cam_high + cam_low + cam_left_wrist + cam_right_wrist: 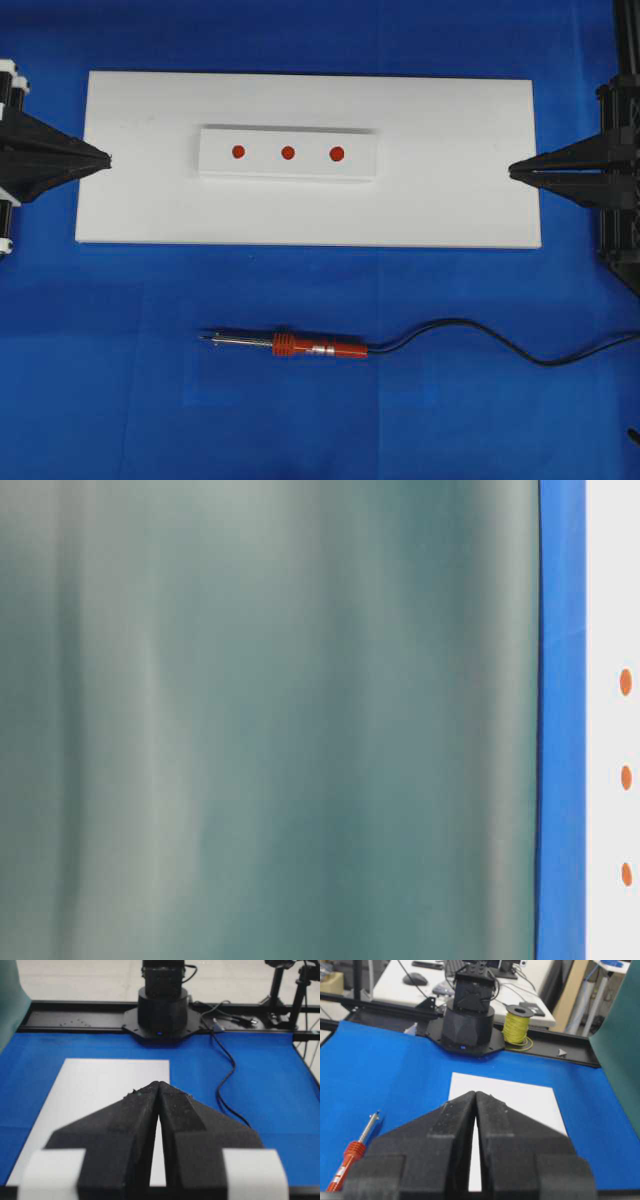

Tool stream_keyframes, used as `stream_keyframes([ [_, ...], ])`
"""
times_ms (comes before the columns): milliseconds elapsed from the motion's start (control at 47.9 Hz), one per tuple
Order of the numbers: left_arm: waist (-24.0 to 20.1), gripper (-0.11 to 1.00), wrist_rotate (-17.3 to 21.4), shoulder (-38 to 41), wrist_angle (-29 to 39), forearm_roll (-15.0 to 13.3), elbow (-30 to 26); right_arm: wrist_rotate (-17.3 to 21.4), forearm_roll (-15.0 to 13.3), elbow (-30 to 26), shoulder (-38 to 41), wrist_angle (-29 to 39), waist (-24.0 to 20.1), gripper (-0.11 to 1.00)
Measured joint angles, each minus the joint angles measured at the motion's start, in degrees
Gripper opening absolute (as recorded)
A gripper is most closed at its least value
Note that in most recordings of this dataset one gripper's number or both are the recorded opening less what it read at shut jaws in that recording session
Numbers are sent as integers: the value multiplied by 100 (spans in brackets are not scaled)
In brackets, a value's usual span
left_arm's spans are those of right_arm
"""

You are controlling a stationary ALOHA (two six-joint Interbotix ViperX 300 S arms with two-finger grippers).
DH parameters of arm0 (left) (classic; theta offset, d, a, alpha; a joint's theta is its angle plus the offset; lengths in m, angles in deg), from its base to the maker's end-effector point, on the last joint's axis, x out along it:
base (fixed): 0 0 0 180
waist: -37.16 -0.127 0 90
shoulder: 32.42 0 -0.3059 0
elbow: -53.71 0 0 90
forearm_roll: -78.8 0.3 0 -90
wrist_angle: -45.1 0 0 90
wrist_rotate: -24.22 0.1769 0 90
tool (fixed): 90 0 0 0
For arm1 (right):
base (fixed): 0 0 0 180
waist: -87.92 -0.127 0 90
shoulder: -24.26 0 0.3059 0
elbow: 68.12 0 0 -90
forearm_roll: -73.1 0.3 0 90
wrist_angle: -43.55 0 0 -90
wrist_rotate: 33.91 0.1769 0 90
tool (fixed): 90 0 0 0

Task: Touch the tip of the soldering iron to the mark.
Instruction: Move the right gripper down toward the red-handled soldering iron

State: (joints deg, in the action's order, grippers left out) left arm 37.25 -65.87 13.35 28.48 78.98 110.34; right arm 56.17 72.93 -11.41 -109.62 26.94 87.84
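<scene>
Evidently light and rigid, the soldering iron (pixel 290 346) suits a grip on its red handle; both tools, left (pixel 104 157) and right (pixel 514 171), sit closed and empty.

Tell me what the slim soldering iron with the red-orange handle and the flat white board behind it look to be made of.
The soldering iron: red-orange handle, likely moulded plastic with a ribbed collar; thin silvery shaft, apparently bare metal with a slight sheen; black cord, probably rubber or vinyl sheathed. The white board: matte, uniform, crisp-edged; plastic or foam sheet, hard to tell which.
</scene>
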Motion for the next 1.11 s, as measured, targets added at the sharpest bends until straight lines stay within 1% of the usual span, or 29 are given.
stream_keyframes([
  [42,9,0,44,0,-9,-9,0,9,0,-9,0,0,0,-1],
  [125,53,0,44,0,-9,0,0,9,-9,-35,35,35,-9,-6],
  [376,62,0,26,0,35,-9,18,35,0,-237,211,220,-211,-6],
  [480,70,0,18,0,44,-9,26,79,0,-290,316,229,-325,-1],
  [564,70,0,18,0,44,-9,35,185,9,-325,439,237,-387,8],
  [627,70,0,9,0,53,0,44,308,9,-352,580,237,-439,21],
  [668,70,0,9,0,53,-9,44,387,9,-378,686,237,-466,31],
  [794,70,0,-26,0,53,0,44,694,9,-466,1125,237,-624,70],
  [856,70,0,-9,0,53,0,44,817,9,-510,1380,220,-721,86],
  [877,70,0,-26,0,53,0,44,853,9,-536,1459,211,-756,89],
  [919,70,0,-18,0,53,0,53,914,18,-563,1635,176,-826,91],
  [1023,70,0,-18,0,53,-9,53,1125,44,-694,2136,-53,-1002,86],
  [1107,70,0,-26,0,53,0,53,1239,114,-853,2584,-193,-1107,86],
])
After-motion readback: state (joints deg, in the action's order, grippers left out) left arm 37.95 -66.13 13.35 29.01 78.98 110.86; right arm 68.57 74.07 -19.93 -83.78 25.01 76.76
